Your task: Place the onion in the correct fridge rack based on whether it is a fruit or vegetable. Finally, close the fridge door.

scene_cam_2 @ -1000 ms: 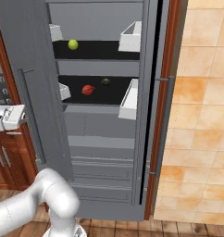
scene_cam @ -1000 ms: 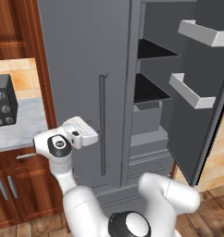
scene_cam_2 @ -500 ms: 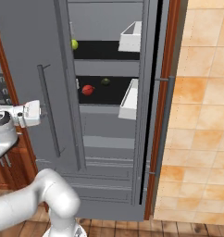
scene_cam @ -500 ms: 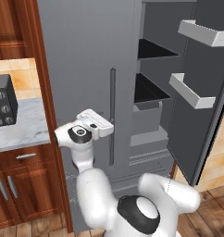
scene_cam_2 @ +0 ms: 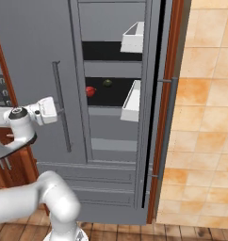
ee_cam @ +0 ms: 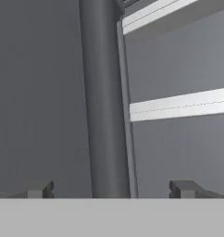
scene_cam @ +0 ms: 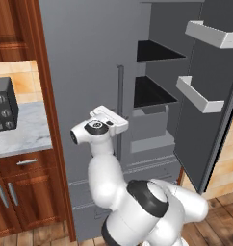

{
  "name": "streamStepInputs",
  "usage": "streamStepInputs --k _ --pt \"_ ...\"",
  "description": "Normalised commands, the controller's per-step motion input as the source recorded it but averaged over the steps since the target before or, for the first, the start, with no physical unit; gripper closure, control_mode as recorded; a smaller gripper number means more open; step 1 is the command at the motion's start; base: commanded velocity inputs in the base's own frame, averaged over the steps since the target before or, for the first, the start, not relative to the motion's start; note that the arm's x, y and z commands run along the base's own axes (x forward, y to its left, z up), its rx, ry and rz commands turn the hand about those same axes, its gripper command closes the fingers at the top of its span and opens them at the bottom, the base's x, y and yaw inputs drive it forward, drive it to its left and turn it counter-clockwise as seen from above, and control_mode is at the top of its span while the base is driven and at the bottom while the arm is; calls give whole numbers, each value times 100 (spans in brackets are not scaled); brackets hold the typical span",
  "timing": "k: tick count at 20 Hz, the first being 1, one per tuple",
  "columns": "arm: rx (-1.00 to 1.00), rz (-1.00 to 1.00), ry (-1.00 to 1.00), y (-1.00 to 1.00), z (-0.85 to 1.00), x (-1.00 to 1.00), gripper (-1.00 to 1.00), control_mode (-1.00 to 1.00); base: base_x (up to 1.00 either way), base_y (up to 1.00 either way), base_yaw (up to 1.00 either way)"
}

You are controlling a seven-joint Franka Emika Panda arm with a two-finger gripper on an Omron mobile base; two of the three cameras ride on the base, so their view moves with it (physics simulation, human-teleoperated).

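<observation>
With the onion (scene_cam_2: 90, 91) on the fridge rack (scene_cam_2: 113, 99), the empty, spread pincer (ee_cam: 109, 189) seems to be shutting the fridge door (scene_cam_2: 36, 84); next, push toward 3 o'clock.

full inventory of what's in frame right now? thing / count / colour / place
small round red-maroon onion: 1, red, on the lower rack, left side.
small dark green item: 1, dark green, same rack, right of the onion and further back.
flat black lower fridge rack: 1, black, inside the grey fridge.
flat black upper shelf: 1, black, above the lower rack.
grey left fridge door: 1, grey, partly swung across the opening, vertical bar handle.
grey right fridge door: 1, grey, open, two light-grey door bins.
black microwave: 1, black, on the marble counter, far left.
wooden cabinets: brown, under the counter.
white arm's gripper: 1, dark tips, open, at the left door's handle.
</observation>
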Motion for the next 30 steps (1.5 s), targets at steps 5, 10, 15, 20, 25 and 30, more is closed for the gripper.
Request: streamStepInputs --k 5,10,15,20,25,30 --pt "0 0 -5 -39 8 58 -100 -100 0 0 0" --pt "0 0 -1 -23 15 57 -100 -100 0 0 0" --pt "0 0 1 0 3 8 -100 -100 0 0 0" --pt "0 6 -2 18 10 -2 -100 -100 0 0 0" --pt "0 12 -6 7 12 0 -100 -100 0 0 0" --pt "0 4 -1 0 13 -30 -100 -100 0 0 0"
